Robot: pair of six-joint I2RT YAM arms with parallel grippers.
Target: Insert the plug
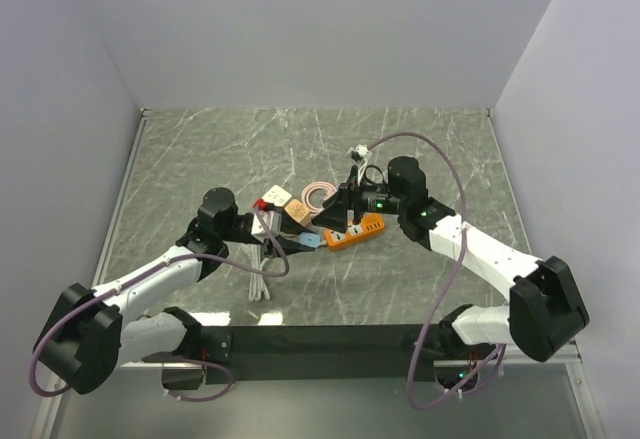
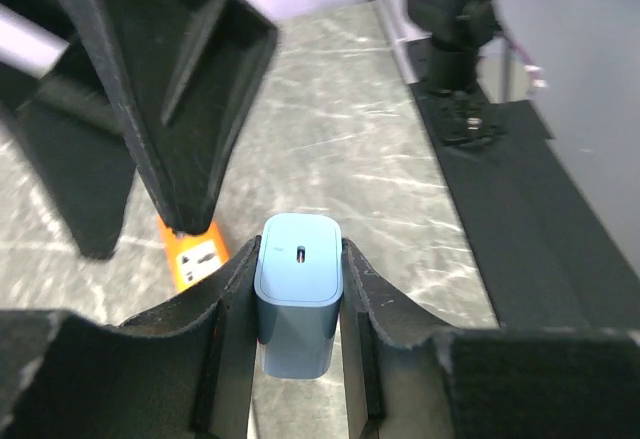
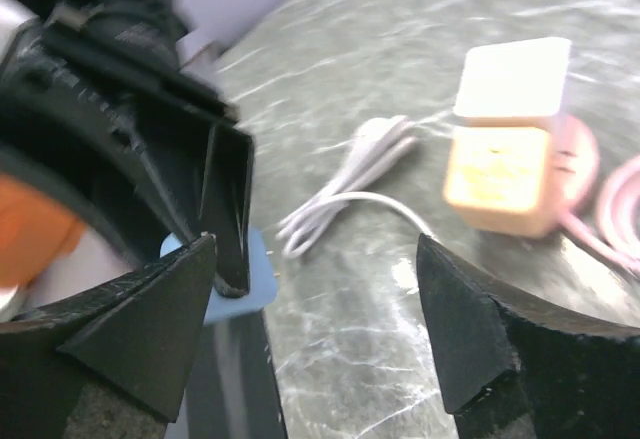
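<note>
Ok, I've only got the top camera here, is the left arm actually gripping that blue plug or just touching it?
Observer: Gripping. In the left wrist view the blue plug sits clamped between both left fingers, its slotted end facing the camera.
Operator: And the right arm, is it holding anything?
Observer: No. Its wrist view shows the right fingers spread wide with nothing gripped between them.
Operator: Can the left camera see a socket?
Observer: Yes, one socket face of the orange power strip shows just beyond the plug, to its left.
</note>
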